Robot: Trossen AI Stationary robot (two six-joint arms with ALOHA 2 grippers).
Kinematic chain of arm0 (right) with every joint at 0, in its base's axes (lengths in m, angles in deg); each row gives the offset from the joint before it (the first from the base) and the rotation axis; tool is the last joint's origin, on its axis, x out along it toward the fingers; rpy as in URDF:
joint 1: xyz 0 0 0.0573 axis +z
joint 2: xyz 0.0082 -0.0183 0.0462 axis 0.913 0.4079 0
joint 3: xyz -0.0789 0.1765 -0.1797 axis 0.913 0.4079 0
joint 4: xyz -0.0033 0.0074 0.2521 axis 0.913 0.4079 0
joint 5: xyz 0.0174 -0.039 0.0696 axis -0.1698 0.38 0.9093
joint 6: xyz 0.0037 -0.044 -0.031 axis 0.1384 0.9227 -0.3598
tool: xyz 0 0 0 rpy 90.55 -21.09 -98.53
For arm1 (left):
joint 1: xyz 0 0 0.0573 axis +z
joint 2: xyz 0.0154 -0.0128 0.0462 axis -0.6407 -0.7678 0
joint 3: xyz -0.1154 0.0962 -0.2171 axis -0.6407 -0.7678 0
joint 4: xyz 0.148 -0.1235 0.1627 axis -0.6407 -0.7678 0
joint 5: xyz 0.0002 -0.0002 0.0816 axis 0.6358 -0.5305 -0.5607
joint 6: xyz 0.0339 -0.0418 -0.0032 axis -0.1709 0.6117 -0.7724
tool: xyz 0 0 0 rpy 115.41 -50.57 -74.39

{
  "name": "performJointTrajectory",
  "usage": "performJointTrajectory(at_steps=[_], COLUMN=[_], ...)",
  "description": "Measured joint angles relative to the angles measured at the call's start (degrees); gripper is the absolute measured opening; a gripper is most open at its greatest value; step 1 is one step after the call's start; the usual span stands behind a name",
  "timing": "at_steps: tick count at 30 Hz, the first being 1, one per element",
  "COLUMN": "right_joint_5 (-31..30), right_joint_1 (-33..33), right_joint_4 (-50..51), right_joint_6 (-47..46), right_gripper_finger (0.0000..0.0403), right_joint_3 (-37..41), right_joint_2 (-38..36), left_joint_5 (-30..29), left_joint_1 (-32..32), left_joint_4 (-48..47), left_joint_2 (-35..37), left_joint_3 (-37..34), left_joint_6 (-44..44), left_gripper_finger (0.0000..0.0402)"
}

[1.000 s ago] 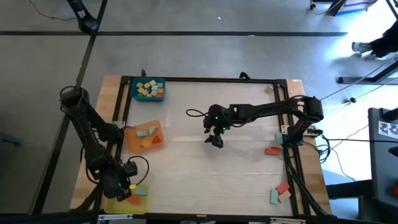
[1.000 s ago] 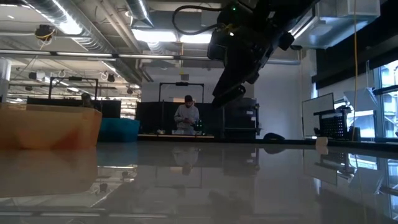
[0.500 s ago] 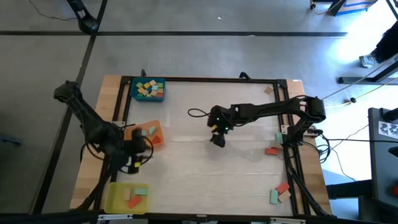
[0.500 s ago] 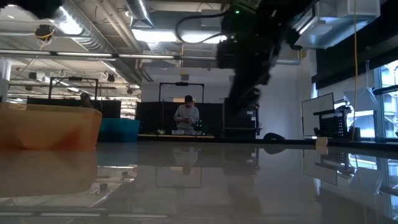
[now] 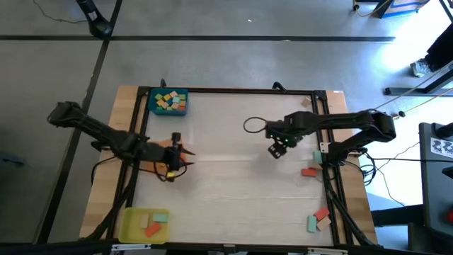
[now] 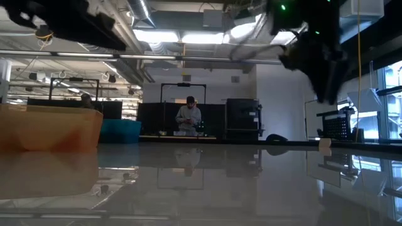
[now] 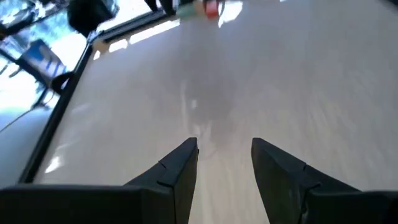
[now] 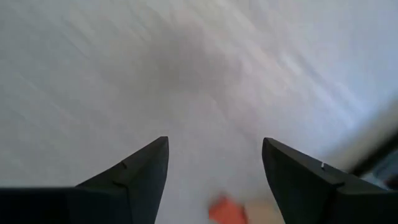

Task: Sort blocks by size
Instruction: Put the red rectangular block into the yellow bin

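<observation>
High view: your right gripper [image 5: 277,149], jaws wide and empty, hangs at center; loose blocks [image 5: 309,171] lie toward four o'clock. Left gripper [image 5: 170,170] is parted, empty. Overshoot could knock blocks off the table edge.

The pale bench [image 5: 226,191] carries a blue tray [image 5: 169,102] at upper left, an orange tray [image 5: 167,146] at mid-left, a yellow tray [image 5: 144,224] at lower left, and loose blocks [image 5: 309,171] along its right edge.
</observation>
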Motion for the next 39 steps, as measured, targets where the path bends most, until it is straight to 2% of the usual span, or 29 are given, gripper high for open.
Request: performJointTrajectory(at_steps=[3, 6, 10, 13, 18, 23, 25, 32, 39], right_joint_5=[4.20, 7.84, 10.90, 13.69, 16.46, 15.93, 15.95, 15.21, 12.95], right_joint_1=[0.99, 3.65, 7.68, 11.18, 17.34, 20.46, 21.33, 22.60, 22.45], right_joint_4=[2.18, 1.98, 3.56, 4.57, 4.81, 4.56, 4.47, 3.87, 0.59], right_joint_6=[-5.84, -9.05, -15.07, -20.34, -23.29, -26.30, -27.25, -27.90, -28.73], right_gripper_finger=[0.0257, 0.0256, 0.0236, 0.0198, 0.0112, 0.0027, 0.0007, 0.0022, 0.0004], right_joint_3=[2.86, 5.89, 9.02, 11.05, 15.22, 18.98, 19.84, 20.35, 22.16], right_joint_2=[-0.30, -0.25, -0.16, -0.16, -0.16, -0.16, -0.16, -0.16, -0.16], left_joint_5=[4.75, 5.16, 5.24, 5.25, 5.33, 5.33, 5.31, 5.31, 5.31], left_joint_1=[5.02, 8.33, 10.61, 11.06, 11.02, 11.02, 11.02, 11.02, 11.02], left_joint_4=[9.70, 15.57, 17.95, 19.78, 21.25, 22.75, 25.26, 29.08, 28.64], left_joint_2=[0.66, 0.67, 0.67, 0.69, 0.69, 0.67, 0.69, 0.69, 0.65], left_joint_3=[-5.00, -8.15, -9.34, -9.58, -9.59, -9.60, -9.63, -9.60, -9.60], left_joint_6=[-1.25, -1.22, -1.32, -2.09, -2.10, -3.05, -3.86, -6.77, -6.69], left_gripper_finger=[0.0141, 0.0141, 0.0141, 0.0141, 0.0141, 0.0141, 0.0141, 0.0141, 0.0141])
